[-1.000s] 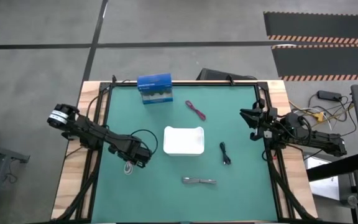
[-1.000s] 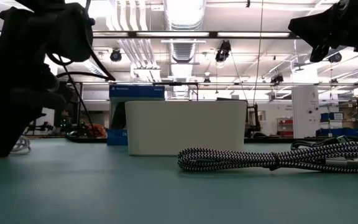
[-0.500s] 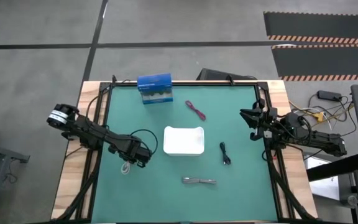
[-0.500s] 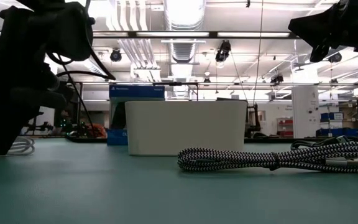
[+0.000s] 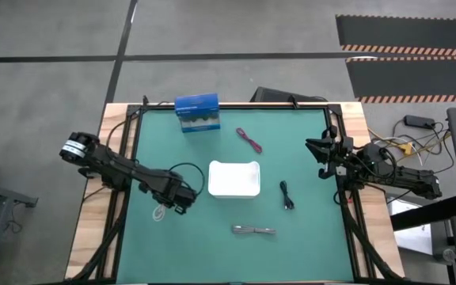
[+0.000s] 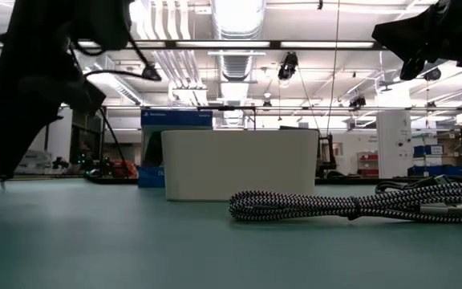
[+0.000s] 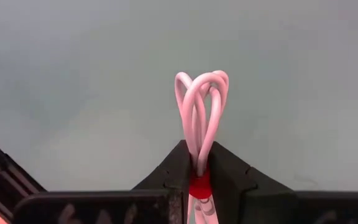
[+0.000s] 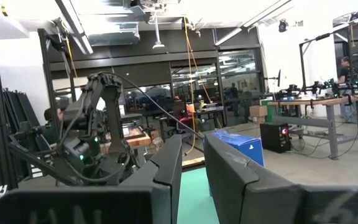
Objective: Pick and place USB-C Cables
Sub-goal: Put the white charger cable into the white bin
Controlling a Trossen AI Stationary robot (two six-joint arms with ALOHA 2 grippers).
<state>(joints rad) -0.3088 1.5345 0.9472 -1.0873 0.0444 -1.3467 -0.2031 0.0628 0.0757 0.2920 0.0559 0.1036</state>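
My left gripper (image 5: 167, 206) (image 7: 197, 155) is over the table's left half, left of the white tray (image 5: 233, 178), and is shut on the white-pinkish cable bundle (image 5: 161, 212) (image 7: 200, 109). The magenta-red cable (image 5: 249, 140) lies beyond the tray. The black cable (image 5: 286, 195) lies to the tray's right. The grey-silver braided cable (image 5: 253, 230) (image 6: 351, 206) lies nearer than the tray. All three lie flat on the green mat. My right gripper (image 5: 319, 154) (image 8: 192, 180) hovers open at the table's right edge, touching nothing. My left gripper pinches the white-pinkish bundle between its two fingers (image 7: 174, 168), right at its red tie (image 7: 199, 185). The looped end (image 7: 201, 87) sticks out past the fingertips. The fingers point almost straight down. In the low view no cable lies on the mat under the gripper (image 6: 2, 172).
A blue box (image 5: 196, 112) (image 6: 175, 120) stands at the far edge, left of centre. The tray (image 6: 239, 164) sits mid-table. A black frame rail (image 5: 125, 158) runs along the mat's sides. Bare mat (image 5: 204, 253) lies along the near edge.
My left gripper has risen from the mat with the white-pinkish bundle in its fingers. In the low view the bundle lay on the mat a second ago and is gone from there now. The right arm has kept still.
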